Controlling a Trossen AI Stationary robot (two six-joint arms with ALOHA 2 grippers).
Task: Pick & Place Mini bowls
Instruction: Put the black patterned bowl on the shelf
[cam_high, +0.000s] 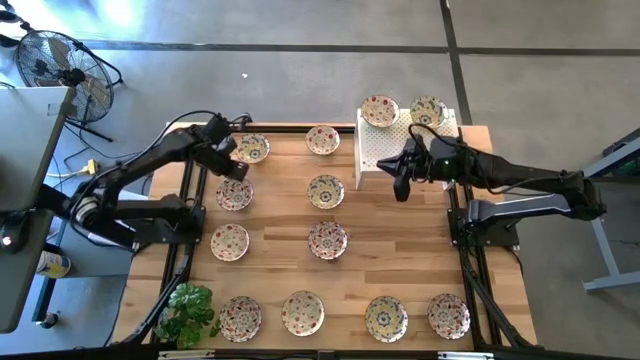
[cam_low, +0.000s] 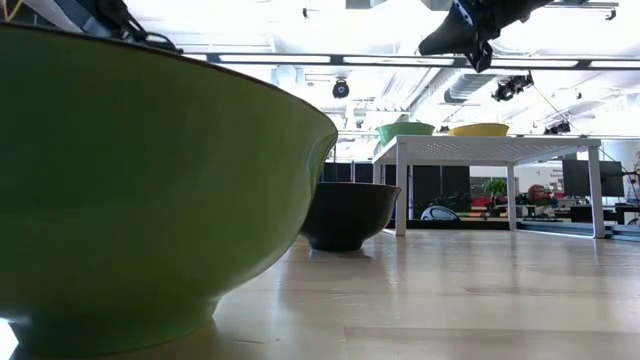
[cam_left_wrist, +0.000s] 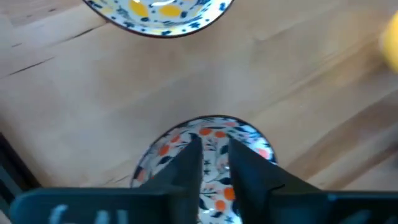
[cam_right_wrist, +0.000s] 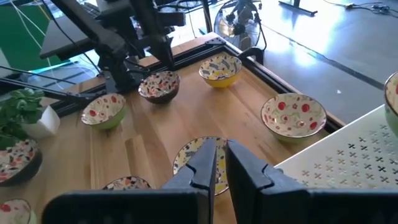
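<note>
Several mini bowls lie spread over the wooden table (cam_high: 400, 260). Two more (cam_high: 380, 110) (cam_high: 428, 110) sit on the white perforated stand (cam_high: 375, 150) at the far right. My left gripper (cam_high: 228, 168) points down over an orange-and-blue bowl (cam_left_wrist: 211, 134) at the far left, its fingers a little apart (cam_left_wrist: 214, 155). I cannot tell that they touch it. A yellow-and-blue bowl (cam_left_wrist: 158, 12) lies just beyond. My right gripper (cam_high: 402, 188) hangs high beside the stand, shut and empty (cam_right_wrist: 221, 162).
A potted plant (cam_high: 190, 310) stands at the near left corner. In the low view a big green bowl (cam_low: 150, 180) fills the foreground, with a dark bowl (cam_low: 348, 215) and the stand (cam_low: 490, 150) behind it. Bare wood (cam_high: 400, 230) lies right of the middle bowls.
</note>
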